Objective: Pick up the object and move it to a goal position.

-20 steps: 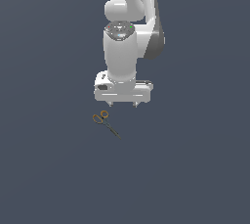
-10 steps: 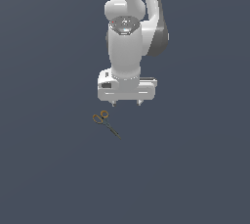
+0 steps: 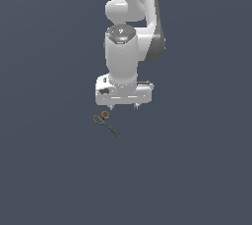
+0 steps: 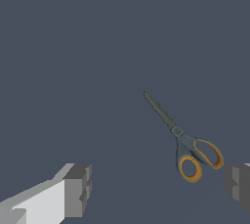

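We see first the desk (image 3: pixel 54 180), a flat, plain slate-grey surface that fills both views from edge to edge. Above it stands our white arm (image 3: pixel 129 37), reaching down from the top of the exterior view with its wrist pointed straight at the desk. At its end hang the jaws (image 3: pixel 123 106), two short finger stubs under the broad white hand. In the wrist view we see the two dark grey fingertips (image 4: pixel 78 190) far to either side of the picture, with bare desk between them, so the jaws stand spread wide and hold nothing.

Smallest of all is the pair of scissors (image 3: pixel 105 123), lying flat on the desk. It is not between the jaws: in the exterior view it sits just below them and off toward the exterior view's left, close to the finger on that side, though we cannot tell from that picture how high the jaws hang above it. In the wrist view the scissors (image 4: pixel 181 140) lie ahead of the line that joins the two fingertips, and nearer one fingertip than the other. Their two orange ring handles (image 4: pixel 199 159) point back toward the jaws, and the thin dark grey blades (image 4: pixel 159 109), closed together, point away from them.
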{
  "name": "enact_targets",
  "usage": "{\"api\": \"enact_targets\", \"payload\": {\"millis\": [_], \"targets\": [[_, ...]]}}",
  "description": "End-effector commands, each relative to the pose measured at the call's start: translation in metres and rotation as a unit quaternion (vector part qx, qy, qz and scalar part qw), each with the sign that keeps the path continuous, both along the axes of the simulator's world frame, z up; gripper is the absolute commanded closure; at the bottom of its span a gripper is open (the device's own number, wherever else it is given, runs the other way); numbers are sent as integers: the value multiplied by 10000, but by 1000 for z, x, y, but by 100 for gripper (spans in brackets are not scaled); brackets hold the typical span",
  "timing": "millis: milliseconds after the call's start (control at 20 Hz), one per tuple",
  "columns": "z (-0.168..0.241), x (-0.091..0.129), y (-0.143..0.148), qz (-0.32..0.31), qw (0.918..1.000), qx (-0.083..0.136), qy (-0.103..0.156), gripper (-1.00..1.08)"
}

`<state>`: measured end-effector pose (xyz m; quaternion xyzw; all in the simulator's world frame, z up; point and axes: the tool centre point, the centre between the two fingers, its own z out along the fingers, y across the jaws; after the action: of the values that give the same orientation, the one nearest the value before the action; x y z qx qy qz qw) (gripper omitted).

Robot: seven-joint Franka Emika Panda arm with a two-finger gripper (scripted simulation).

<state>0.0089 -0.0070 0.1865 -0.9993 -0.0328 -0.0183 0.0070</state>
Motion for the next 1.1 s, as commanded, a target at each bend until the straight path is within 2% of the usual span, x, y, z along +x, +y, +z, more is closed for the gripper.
{"api": "enact_targets", "payload": {"millis": [0,400,1050], "targets": [[-9,1,-6,152,9999,-18,12,-92],[-49,5,-35,891,9960,-84,64,-92],[-113,2,-79,2044,9787,-119,143,-92]]}}
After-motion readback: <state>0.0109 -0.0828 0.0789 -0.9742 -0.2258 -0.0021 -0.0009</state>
